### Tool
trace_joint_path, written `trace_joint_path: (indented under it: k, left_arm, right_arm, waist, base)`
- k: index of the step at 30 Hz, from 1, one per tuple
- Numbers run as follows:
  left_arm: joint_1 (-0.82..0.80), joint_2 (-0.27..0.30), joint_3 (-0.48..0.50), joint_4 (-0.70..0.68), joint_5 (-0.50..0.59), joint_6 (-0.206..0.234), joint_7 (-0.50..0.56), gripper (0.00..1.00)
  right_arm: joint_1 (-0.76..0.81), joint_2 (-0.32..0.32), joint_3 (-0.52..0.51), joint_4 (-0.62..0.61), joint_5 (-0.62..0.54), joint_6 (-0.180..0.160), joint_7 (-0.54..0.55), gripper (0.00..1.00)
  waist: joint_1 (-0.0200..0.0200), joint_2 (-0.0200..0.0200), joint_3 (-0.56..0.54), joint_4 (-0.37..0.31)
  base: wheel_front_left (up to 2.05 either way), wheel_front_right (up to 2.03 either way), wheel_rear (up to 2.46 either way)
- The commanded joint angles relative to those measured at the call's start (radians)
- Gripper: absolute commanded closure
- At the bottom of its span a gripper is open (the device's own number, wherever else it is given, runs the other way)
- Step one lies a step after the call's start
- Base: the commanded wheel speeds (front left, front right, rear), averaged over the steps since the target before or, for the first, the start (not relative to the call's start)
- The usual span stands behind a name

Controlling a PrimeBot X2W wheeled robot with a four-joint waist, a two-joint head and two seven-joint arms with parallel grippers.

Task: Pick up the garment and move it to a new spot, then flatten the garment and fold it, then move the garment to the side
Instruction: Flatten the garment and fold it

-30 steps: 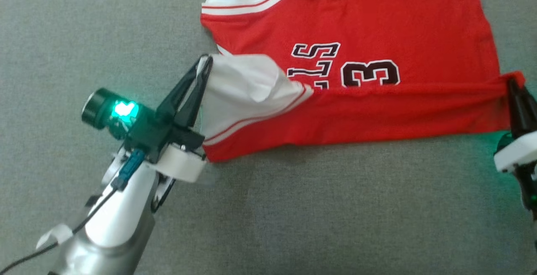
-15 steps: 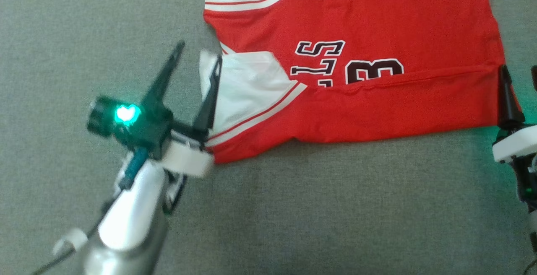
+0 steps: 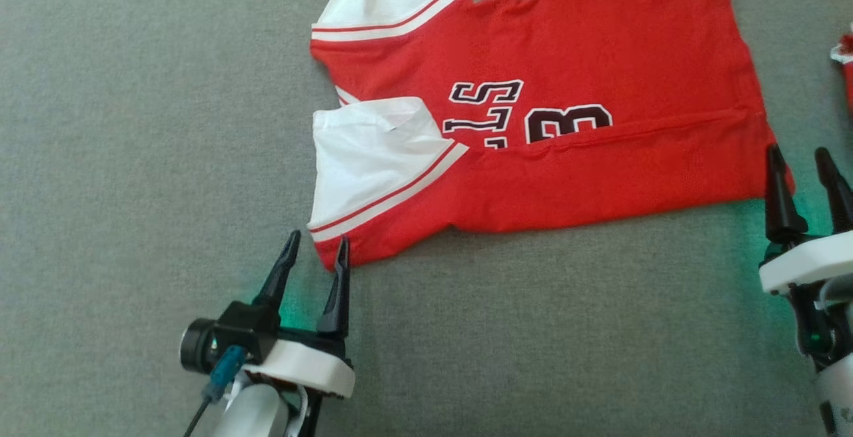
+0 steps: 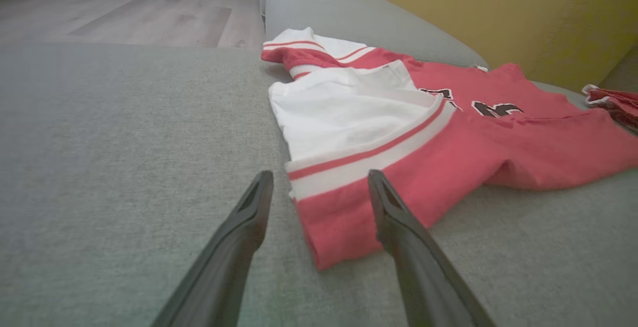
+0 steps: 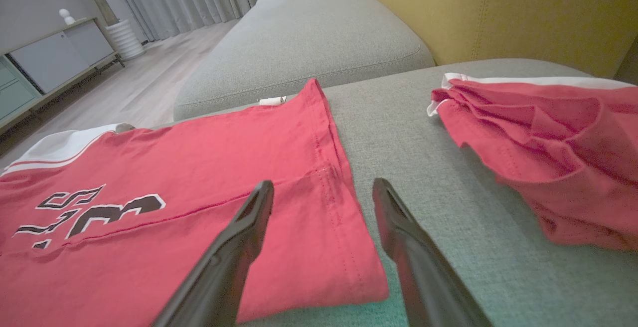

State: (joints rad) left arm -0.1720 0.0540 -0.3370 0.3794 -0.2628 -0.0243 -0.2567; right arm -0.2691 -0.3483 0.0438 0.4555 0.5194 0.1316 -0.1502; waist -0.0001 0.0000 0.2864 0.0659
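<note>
Left gripper (image 3: 318,238) and right gripper (image 3: 798,152) are hovering, fingers spread, at the lower corners of the garment (image 3: 586,37).
The next fold is calling for level, matched grips.

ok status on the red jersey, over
Left gripper and right gripper open, empty. Red-and-white numbered jersey flat on grey sofa cushion, near edge folded over. Second red garment lies apart, right side.

Bare grey cushion (image 3: 133,124) left of and below the jersey (image 3: 566,44); second red garment (image 5: 548,152) near its right hem
</note>
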Motion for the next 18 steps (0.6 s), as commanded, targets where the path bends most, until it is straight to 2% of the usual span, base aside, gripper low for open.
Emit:
trace_joint_path:
  k: [1, 10, 12, 13, 15, 16, 17, 18]
  left_arm:
    - [-0.008, 0.001, 0.019, -0.011, -0.009, -0.010, -0.005, 0.00]
    - [-0.049, 0.001, 0.007, 0.172, -0.032, -0.025, 0.024, 0.00]
    - [-0.065, 0.000, 0.014, 0.192, -0.042, -0.029, 0.017, 0.20]
    - [-0.072, 0.000, 0.012, 0.201, -0.042, -0.031, 0.014, 0.40]
    - [-0.083, 0.000, 0.010, 0.216, -0.040, -0.035, 0.009, 0.63]
    - [-0.087, 0.001, 0.005, 0.224, -0.039, -0.040, 0.008, 0.95]
    - [-0.090, 0.001, 0.001, 0.231, -0.039, -0.045, 0.007, 1.00]
    - [-0.092, 0.002, -0.004, 0.238, -0.037, -0.049, 0.006, 1.00]
  right_arm:
    - [0.013, -0.010, 0.018, -0.023, 0.005, -0.001, -0.015, 0.00]
    - [0.011, -0.010, 0.029, -0.021, 0.007, -0.001, -0.011, 0.00]
    - [0.010, -0.012, 0.031, -0.020, 0.008, -0.001, -0.010, 0.00]
    - [0.011, -0.013, 0.031, -0.020, 0.009, -0.001, -0.009, 0.00]
    - [0.013, -0.014, 0.030, -0.018, 0.009, -0.001, -0.009, 0.00]
    - [0.014, -0.015, 0.030, -0.016, 0.009, -0.001, -0.008, 0.00]
    - [0.015, -0.015, 0.029, -0.014, 0.009, -0.001, -0.008, 0.00]
    - [0.016, -0.016, 0.029, -0.011, 0.008, -0.001, -0.007, 0.00]
  waist:
    - [0.0001, 0.0000, -0.004, -0.008]
    - [0.0001, 0.0000, -0.008, -0.026]
    - [0.0001, 0.0000, -0.008, -0.029]
    - [0.0001, 0.0000, -0.008, -0.030]
    - [0.0001, 0.0000, -0.008, -0.030]
    - [0.0001, 0.0000, -0.008, -0.031]
    - [0.0001, 0.0000, -0.009, -0.031]
    - [0.0001, 0.0000, -0.009, -0.031]
  base:
    - [0.00, 0.00, 0.00]
    - [0.00, 0.00, 0.00]
    - [0.00, 0.00, 0.00]
    - [0.00, 0.00, 0.00]
    - [0.00, 0.00, 0.00]
    - [0.00, 0.00, 0.00]
    - [0.00, 0.00, 0.00]
    - [0.00, 0.00, 0.00]
